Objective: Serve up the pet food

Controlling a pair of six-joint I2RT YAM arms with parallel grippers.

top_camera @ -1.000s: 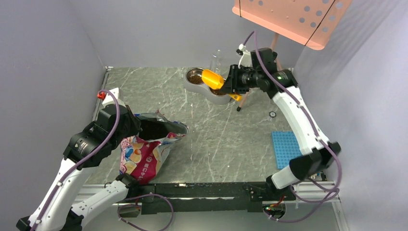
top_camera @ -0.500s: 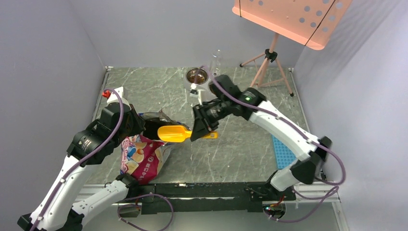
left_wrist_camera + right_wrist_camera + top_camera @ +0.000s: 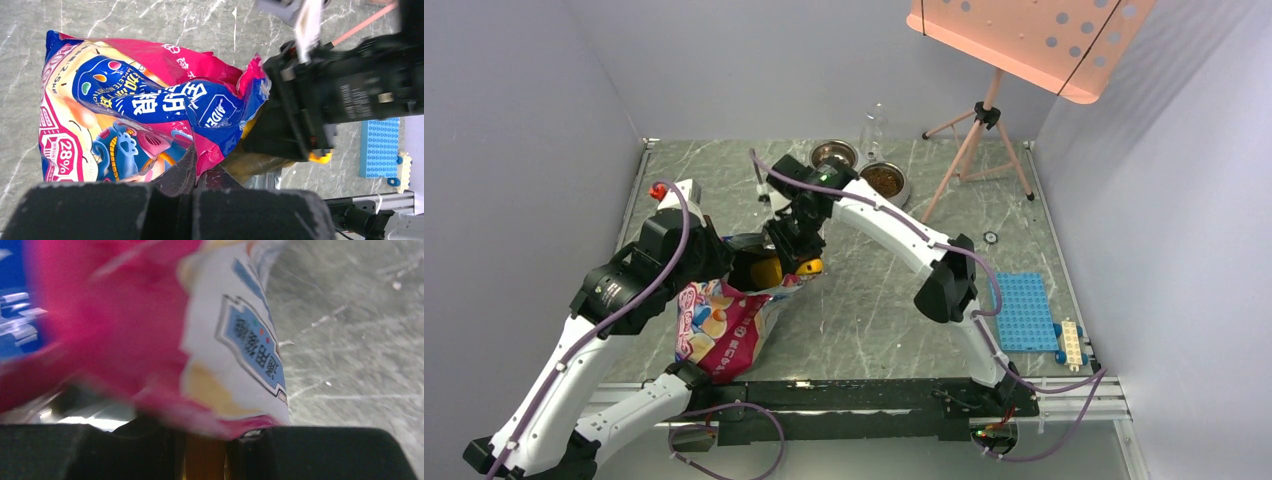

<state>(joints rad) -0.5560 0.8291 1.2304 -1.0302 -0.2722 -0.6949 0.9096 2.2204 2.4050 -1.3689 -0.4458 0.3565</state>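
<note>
**Left gripper** point(image 3: 192, 192): the fingers are closed and pinch the rim of the bag point(image 3: 125, 110) at its open mouth. The pinched flap stands up between the two fingers. The rest of the bag lies on the table point(image 3: 854, 310) and stretches away beyond the fingertips.

**Right gripper** point(image 3: 796, 256): the fingers are clamped on the handle of the scoop point(image 3: 769, 271). The handle sits between the fingers. The yellow head reaches past the fingertips into the bag mouth. In the right wrist view the printed film of the bag hangs directly ahead of the fingers, blurred; contact with them cannot be confirmed. The right fingertips are near the left fingertips, on the opposite side of the bag mouth.

**Pet food** point(image 3: 885, 180): brown kibble lies in a bowl point(image 3: 904, 178) at the far side of the table, behind the right gripper and well apart from both pairs of fingers. A second bowl point(image 3: 814, 155) stands just beside it. The bag interior ahead of the right fingertips is dark. Whether the scoop head holds kibble cannot be told.
</note>
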